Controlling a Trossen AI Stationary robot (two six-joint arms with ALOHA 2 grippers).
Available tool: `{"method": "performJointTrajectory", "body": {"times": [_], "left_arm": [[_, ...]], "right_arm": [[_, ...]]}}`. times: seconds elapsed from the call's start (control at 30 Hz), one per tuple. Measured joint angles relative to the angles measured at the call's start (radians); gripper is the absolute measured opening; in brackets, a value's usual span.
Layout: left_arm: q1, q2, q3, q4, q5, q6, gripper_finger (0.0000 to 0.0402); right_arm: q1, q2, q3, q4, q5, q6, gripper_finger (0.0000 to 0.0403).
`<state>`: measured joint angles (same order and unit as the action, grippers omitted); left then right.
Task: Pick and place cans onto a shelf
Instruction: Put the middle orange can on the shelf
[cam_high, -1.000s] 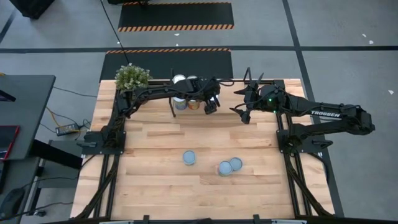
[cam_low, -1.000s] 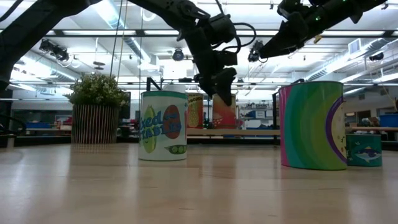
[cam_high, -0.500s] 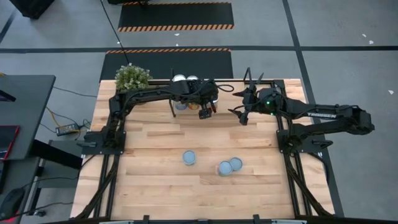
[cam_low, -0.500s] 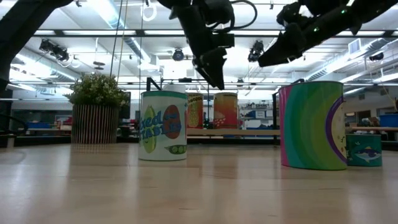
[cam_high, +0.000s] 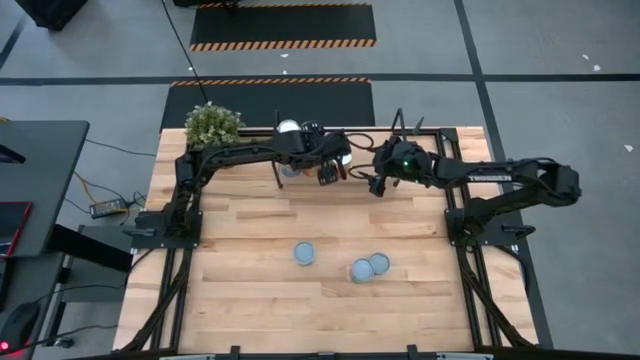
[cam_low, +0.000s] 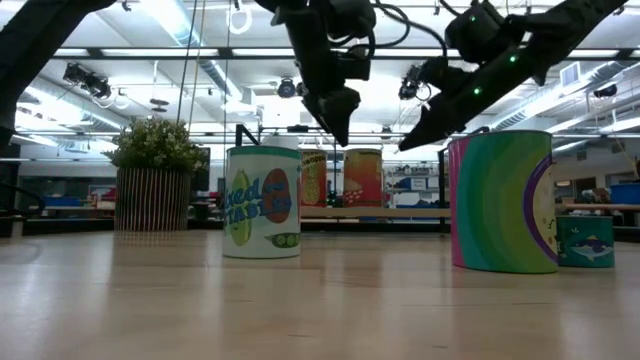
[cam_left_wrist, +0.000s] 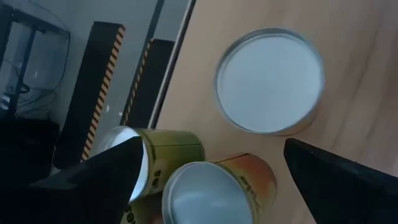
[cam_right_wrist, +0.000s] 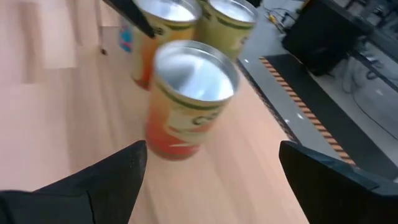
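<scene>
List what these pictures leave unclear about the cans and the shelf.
- Shelf, high view: mostly covered by both arms; cans there cannot be counted.
- Orange can, right wrist view: blurred, label unreadable.
- Far teal can, low view: partly hidden behind the big green can.
- Left gripper and right gripper, high view: too small to judge the fingers.

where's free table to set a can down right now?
Bare board between the shelf and the three loose cans, and just inside both side rails. Crowded at the back: shelved cans, left gripper, right gripper.
</scene>
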<state>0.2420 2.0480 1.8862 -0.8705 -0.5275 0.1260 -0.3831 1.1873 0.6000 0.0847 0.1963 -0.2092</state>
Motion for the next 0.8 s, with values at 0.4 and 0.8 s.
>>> {"method": "performJointTrajectory", "body": {"times": [0.4,0.8], "left_arm": [[0.01,0.028,-0.018,0.052,0.005,-0.029,0.0396],[0.013,0.027,-0.018,0.049,-0.016,-0.027,0.0396]], "right_arm": [[-0.1,0.032,0.001,0.138,-0.036,-0.106,0.0373],[-0.113,0.184,0.0,0.262,-0.042,-0.125,0.0373]]}}
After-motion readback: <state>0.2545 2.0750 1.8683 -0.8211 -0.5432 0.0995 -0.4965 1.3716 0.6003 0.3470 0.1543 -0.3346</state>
